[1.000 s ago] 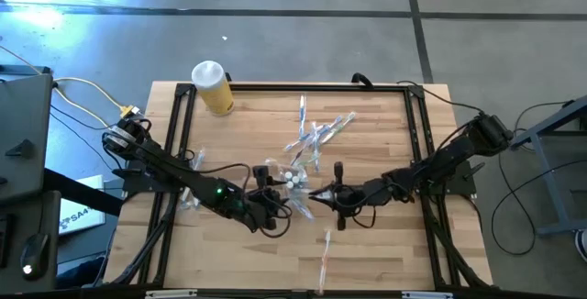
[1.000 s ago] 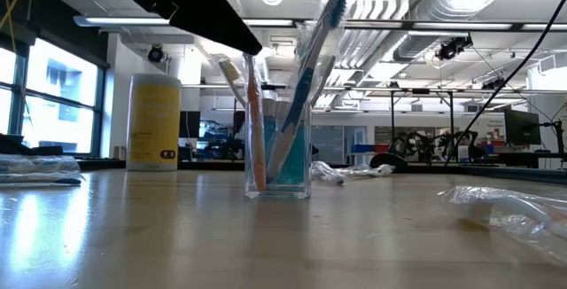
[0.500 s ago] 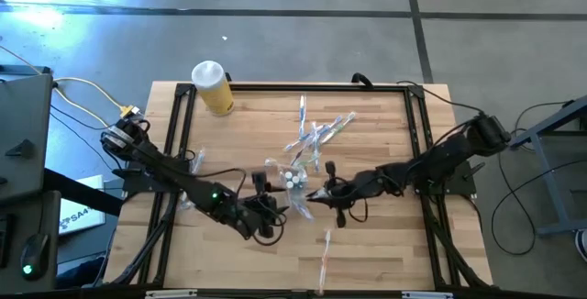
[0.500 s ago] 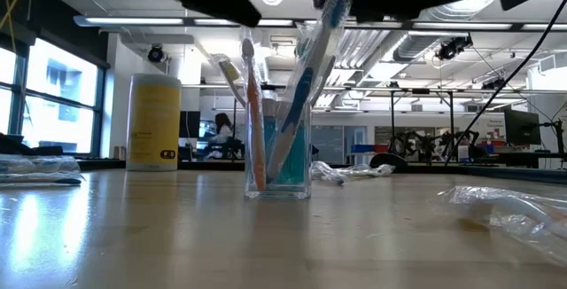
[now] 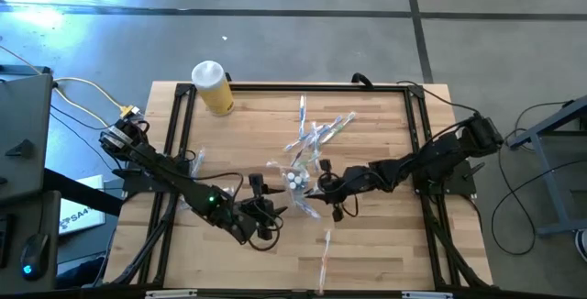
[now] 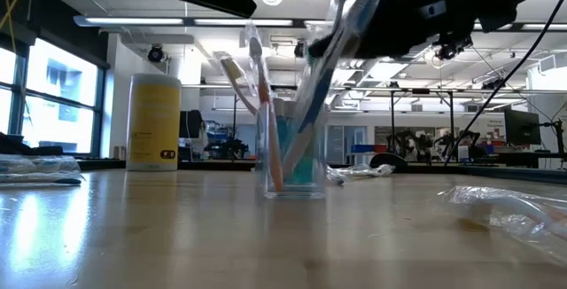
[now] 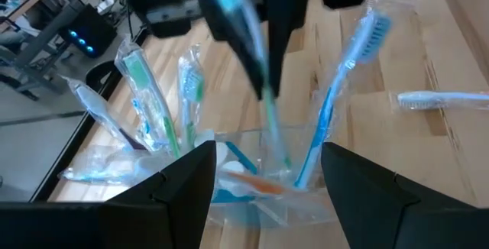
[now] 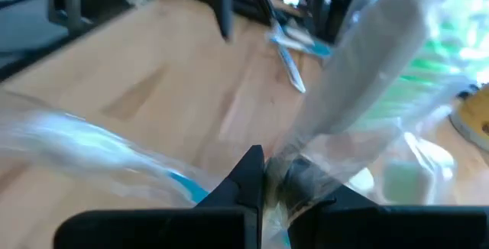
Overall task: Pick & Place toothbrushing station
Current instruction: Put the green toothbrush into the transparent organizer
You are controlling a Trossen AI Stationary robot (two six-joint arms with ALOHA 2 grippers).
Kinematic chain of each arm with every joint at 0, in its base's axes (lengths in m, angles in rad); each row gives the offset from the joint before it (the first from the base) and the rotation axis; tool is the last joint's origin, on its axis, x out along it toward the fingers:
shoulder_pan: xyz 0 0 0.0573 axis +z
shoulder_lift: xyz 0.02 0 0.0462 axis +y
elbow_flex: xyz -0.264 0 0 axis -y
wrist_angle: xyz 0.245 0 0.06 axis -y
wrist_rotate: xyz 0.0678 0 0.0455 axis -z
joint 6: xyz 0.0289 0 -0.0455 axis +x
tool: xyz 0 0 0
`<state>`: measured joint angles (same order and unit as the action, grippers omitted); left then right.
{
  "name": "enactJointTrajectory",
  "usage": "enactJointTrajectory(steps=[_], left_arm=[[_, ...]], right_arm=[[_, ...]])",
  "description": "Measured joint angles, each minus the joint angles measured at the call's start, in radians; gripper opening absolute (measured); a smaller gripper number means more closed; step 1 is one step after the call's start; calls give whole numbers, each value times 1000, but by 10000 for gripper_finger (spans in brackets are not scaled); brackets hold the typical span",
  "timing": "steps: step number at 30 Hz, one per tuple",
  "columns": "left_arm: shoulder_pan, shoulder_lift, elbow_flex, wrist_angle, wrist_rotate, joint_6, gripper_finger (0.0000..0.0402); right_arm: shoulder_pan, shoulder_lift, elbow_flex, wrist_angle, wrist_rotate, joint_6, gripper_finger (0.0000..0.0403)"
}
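The cup [image 6: 293, 160] stands near the middle of the desk [image 5: 367, 253], already holding several brushes and teal tubes, and it is the landmark for this step. The right pincer [image 5: 319, 189] is just beside the cup, clenched on a wrapped brush [image 6: 330, 54] whose lower end sits inside the cup while its head leans up and away toward the right arm. In the low view the cup looks slightly tipped or smeared; I cannot tell whether it is lifted off the desk or only nudged. The left pincer [image 5: 268, 218] hangs open on the left side of the cup, grasping nothing, its fingers [image 7: 179, 184] framing the cup without touching it. To finish well, I judge the right arm should stand the brush more upright before letting go, so the handle drops to the bottom instead of levering against the rim. The wrapper [image 8: 367, 66] is slippery and may cling to the pads, so the release should be slow, followed by a straight lift clear of the other brush heads. The left pincer is well placed to steady the cup wall if it rocks. Loose wrapped brushes [image 5: 316, 134] lie on the far side of the cup, and one more [image 5: 326, 253] lies on the near side.
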<state>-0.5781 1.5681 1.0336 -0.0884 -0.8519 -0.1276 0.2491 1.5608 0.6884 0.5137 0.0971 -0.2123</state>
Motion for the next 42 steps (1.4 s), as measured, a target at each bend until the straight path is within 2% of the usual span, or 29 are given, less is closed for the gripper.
enactJointTrajectory(steps=[5,10,14,20,28,34,42], left_arm=[[2,0,0,-2,0,-8,230],[2,0,0,-3,0,-12,230],[2,0,0,-6,0,-12,230],[2,0,0,-6,1,-17,230],[2,0,0,-18,1,-37,230],[2,0,0,-18,1,-39,230],[2,0,0,-43,-7,-126,230]], right_arm=[[-47,0,0,-61,-16,28,18],[-72,1,0,-67,-91,42,23],[-82,1,0,-94,-153,56,40],[-77,1,0,-98,-140,59,73],[-44,1,0,-92,-35,81,162],[-12,1,0,-52,38,-16,228],[55,-22,0,10,294,-156,255]])
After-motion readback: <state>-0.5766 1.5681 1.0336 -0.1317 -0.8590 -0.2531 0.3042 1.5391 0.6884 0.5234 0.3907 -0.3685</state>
